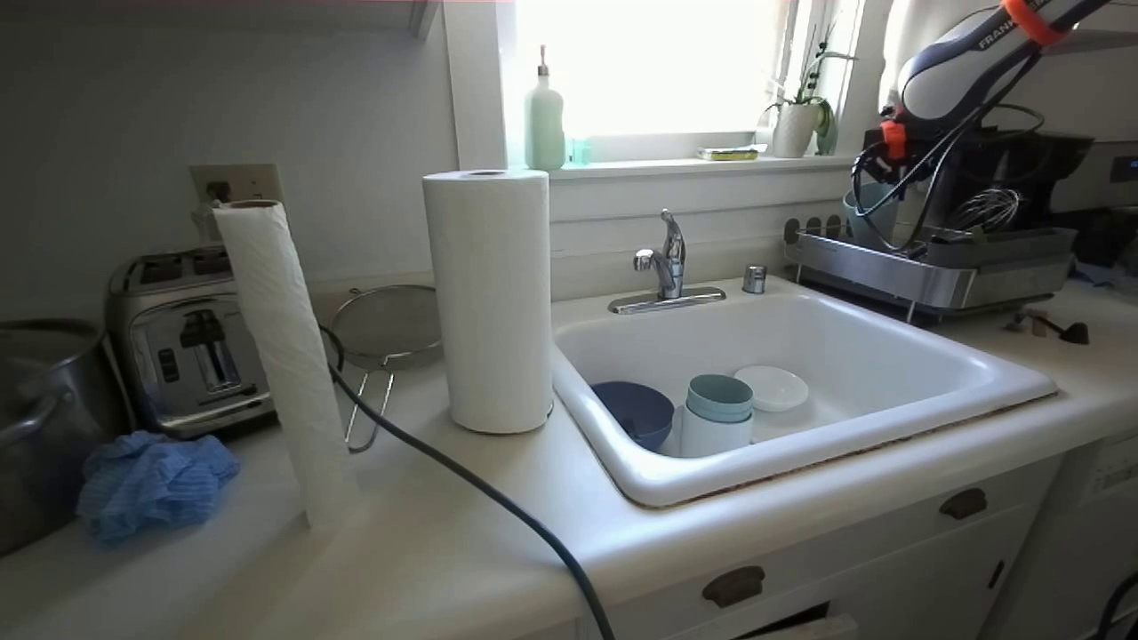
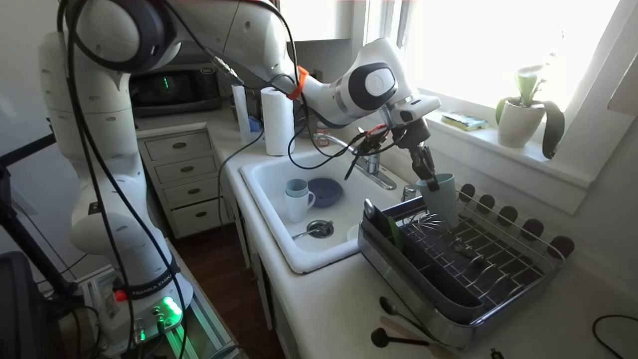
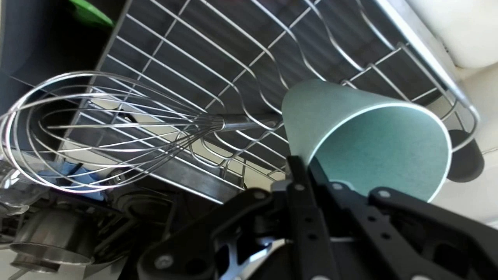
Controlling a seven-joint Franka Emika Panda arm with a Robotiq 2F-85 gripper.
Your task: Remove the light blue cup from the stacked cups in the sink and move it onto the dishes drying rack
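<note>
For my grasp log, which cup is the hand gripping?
The tilted light blue cup at the dishes drying rack, pinched by the hand; the stacked cups stand upright in the sink, ungripped.

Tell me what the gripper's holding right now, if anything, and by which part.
The gripper holds the light blue cup by its rim, one finger inside the mouth and the other against the outside.
</note>
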